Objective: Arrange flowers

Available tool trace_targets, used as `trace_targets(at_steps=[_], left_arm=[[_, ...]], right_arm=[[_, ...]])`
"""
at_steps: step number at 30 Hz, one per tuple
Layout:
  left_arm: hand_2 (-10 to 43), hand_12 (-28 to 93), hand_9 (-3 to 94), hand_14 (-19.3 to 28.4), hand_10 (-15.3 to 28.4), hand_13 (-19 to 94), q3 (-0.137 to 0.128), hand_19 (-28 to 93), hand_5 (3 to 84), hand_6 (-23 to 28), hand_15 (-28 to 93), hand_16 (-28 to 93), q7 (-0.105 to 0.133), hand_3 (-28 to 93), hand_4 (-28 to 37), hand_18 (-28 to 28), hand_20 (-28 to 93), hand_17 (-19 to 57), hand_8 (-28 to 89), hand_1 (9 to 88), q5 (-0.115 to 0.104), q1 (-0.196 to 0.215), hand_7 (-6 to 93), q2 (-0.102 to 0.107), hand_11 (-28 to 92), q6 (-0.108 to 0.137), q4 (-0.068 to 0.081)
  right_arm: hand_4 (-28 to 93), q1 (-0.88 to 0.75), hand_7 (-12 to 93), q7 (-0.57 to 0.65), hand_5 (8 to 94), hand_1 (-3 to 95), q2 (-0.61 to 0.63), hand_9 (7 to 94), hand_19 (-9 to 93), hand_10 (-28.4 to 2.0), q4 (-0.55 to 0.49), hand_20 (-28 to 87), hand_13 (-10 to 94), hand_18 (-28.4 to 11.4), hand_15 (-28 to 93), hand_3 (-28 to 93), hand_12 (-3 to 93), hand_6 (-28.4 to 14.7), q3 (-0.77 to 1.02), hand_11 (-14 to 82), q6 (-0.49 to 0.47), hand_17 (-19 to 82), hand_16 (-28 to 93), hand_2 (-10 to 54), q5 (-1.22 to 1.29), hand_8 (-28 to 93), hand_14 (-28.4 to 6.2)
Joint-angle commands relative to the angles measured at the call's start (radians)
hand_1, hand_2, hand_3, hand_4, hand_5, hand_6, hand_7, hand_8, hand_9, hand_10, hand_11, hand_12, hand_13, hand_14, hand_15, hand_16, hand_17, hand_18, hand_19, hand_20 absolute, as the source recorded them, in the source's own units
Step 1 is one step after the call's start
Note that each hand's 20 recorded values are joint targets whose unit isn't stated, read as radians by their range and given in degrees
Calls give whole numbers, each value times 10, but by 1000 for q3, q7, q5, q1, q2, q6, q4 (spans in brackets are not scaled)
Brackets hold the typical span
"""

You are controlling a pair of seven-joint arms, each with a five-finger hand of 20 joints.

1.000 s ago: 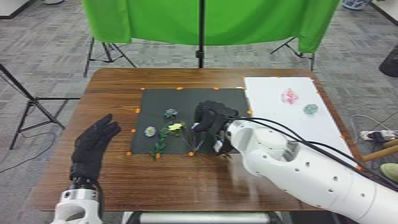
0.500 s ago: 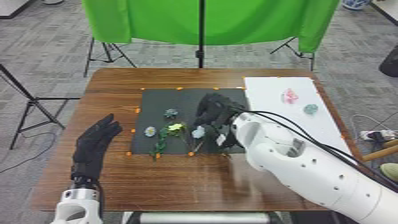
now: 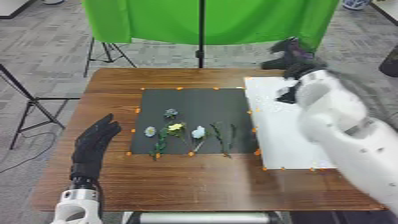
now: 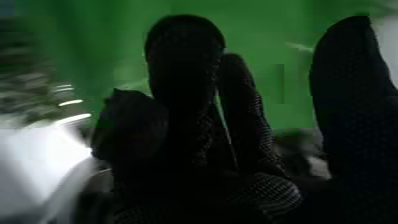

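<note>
Head view: right hand point(image 3: 284, 62), fingers straight, seemingly empty, beyond white sheet point(image 3: 289, 135). Probable fetching step; next, align and grasp.

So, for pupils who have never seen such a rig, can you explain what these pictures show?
This is a robot with two white arms. Its head view looks down on a brown table; the right wrist view looks past its own black glove towards green cloth.

On the dark mat lie a yellow flower, a whitish flower, others and green stems. Beside it is a white sheet.

The left hand is open at the table's left. The right hand, fingers straight, is by the sheet's far end. I can make out nothing held.
</note>
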Motion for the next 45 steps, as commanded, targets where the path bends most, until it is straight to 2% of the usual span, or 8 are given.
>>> trace_targets(at_steps=[1, 16, 20, 22, 24, 28, 34, 45], left_arm=[[-16, 146, 433, 164, 125, 320, 5, 64, 457, 32, 230, 39, 2, 665, -231, 135, 221, 39, -47, 257, 1, 35, 110, -19, 150, 7, 7], [-15, 145, 432, 164, 125, 319, 9, 65, 457, 31, 230, 39, -6, 665, -231, 136, 220, 38, -46, 257, 1, 29, 111, -23, 150, 6, 10], [-15, 145, 432, 164, 125, 319, 9, 64, 457, 32, 230, 38, -5, 665, -231, 135, 220, 38, -47, 257, 3, 31, 111, -26, 150, 6, 8], [-14, 145, 432, 164, 125, 319, 10, 65, 457, 32, 230, 38, -5, 665, -232, 136, 220, 38, -47, 257, 0, 30, 110, -23, 150, 9, 9], [-14, 145, 432, 164, 125, 319, 9, 65, 457, 32, 230, 38, -8, 666, -232, 136, 220, 38, -47, 257, 3, 32, 110, -23, 150, 7, 8], [-14, 145, 433, 164, 126, 319, 7, 65, 458, 31, 230, 38, -14, 665, -232, 136, 220, 38, -47, 257, 1, 36, 110, -18, 151, 6, 7], [-14, 145, 432, 164, 125, 319, 13, 65, 458, 32, 229, 38, -18, 667, -231, 135, 220, 38, -47, 256, 5, 22, 111, -18, 150, -9, 12], [-13, 145, 431, 164, 124, 318, 6, 63, 458, 33, 230, 38, -26, 666, -232, 135, 219, 38, -47, 256, 2, 25, 109, -11, 150, -15, 11]], right_arm=[[-175, -67, 46, 83, 479, 352, 72, 534, 916, -218, 222, 487, 827, -129, 507, 557, 182, -19, 72, 65, -226, 575, 343, -95, 93, -53, -66], [-185, -87, 77, 24, 485, 386, 12, 635, 931, -189, 372, 458, 871, -115, 534, 570, 183, 1, -64, 94, 17, 616, 326, -95, 48, -62, -47], [-205, -104, 130, 11, 586, 485, 19, 731, 932, -155, 373, 484, 898, -104, 544, 607, 195, 4, -82, 159, 53, 642, 334, -95, 11, -77, -28], [-198, -120, 154, 2, 638, 548, 27, 778, 932, -135, 350, 487, 906, -98, 545, 569, 257, 6, -75, 144, 115, 652, 340, -95, -13, -41, -24], [-132, -148, 167, -14, 733, 666, 36, 875, 932, -106, 291, 492, 919, -91, 543, 445, 373, -12, -40, 86, 166, 669, 347, -95, -38, 101, -15], [-116, -146, 187, -71, 782, 694, 52, 913, 932, -99, 140, 499, 934, -87, 542, 442, 402, -18, -34, 93, 247, 683, 354, -95, -35, 144, -8], [-113, -43, 186, -184, 788, 686, 31, 918, 932, -95, 4, 507, 936, -86, 543, 452, 411, -15, -204, 89, 190, 686, 362, -95, 43, 148, -7], [-121, 68, 186, -228, 776, 660, -63, 910, 932, -96, 85, 517, 930, -85, 543, 468, 415, -11, -397, 83, 68, 682, 370, -95, 66, 145, -7]])
